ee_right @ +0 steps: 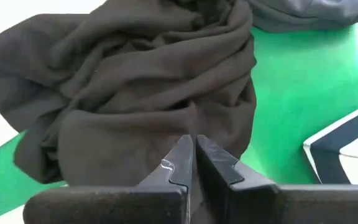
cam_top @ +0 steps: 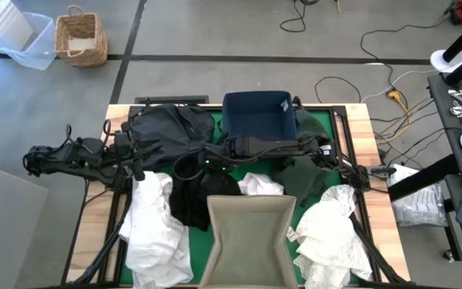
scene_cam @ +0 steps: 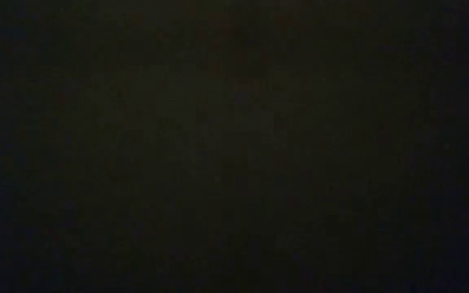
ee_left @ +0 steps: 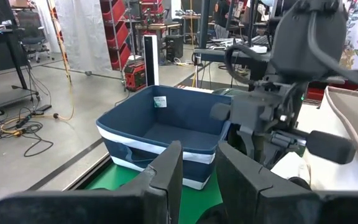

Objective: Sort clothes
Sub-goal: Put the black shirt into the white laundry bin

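Clothes lie spread over the green mat: a black garment [cam_top: 195, 197] [ee_right: 142, 106] in the middle, a charcoal grey one [cam_top: 167, 128] at the far left, a dark green one [cam_top: 311, 172] at the right, and white ones at the near left [cam_top: 155, 229], near right [cam_top: 335, 233] and centre [cam_top: 259, 185]. My right gripper [cam_top: 185, 167] [ee_right: 194, 152] is shut and slants down just above the black garment. My left gripper [cam_top: 137, 159] [ee_left: 197, 174] waits at the table's left side, level, with a narrow gap between its fingers and nothing in it. The low view is dark.
A navy blue bin [cam_top: 255, 116] [ee_left: 166, 124] stands at the far middle and a beige fabric bin [cam_top: 251, 233] at the near middle. My right arm [cam_top: 279, 147] stretches across in front of the navy bin. A wicker basket [cam_top: 80, 38] and cables lie on the floor beyond.
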